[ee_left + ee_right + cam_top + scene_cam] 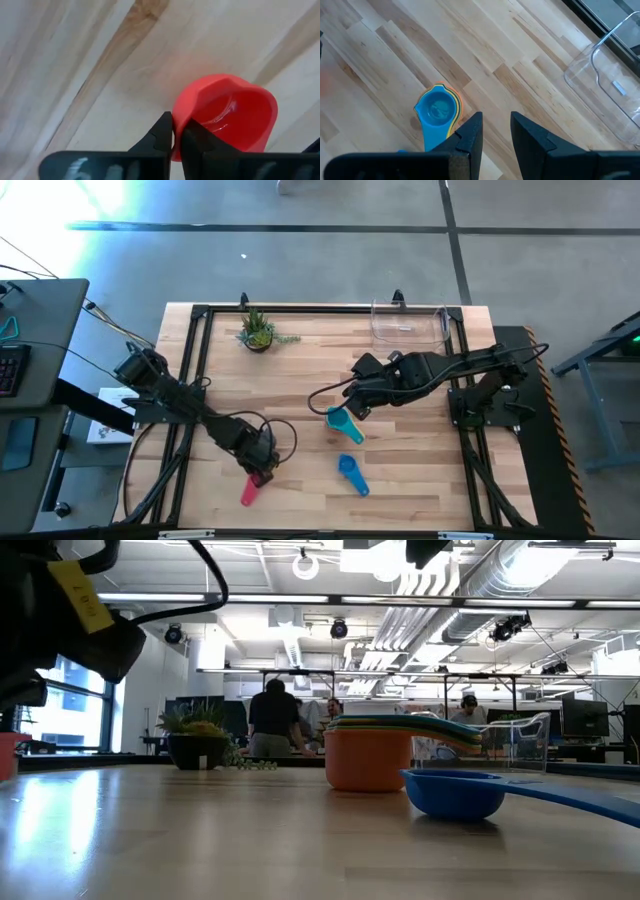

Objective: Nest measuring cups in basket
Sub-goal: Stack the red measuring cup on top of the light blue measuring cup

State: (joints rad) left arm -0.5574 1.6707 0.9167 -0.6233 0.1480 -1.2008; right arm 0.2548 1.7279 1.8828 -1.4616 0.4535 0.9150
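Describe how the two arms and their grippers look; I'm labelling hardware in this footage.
Both arms are dark, jointed and slim, with black cables looping alongside them and black frame rails at the table edges. The left gripper and right gripper each end in two flat black fingers with angular, tapered tips. In the low view, a yellow tag with dark markings sits on one dark arm.

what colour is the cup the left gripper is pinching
Pink cup, held by the left gripper; clearest in the left wrist view.

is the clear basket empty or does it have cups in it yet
Empty of cups: the basket shows only its clear floor, while the nested stack sits out on the table.
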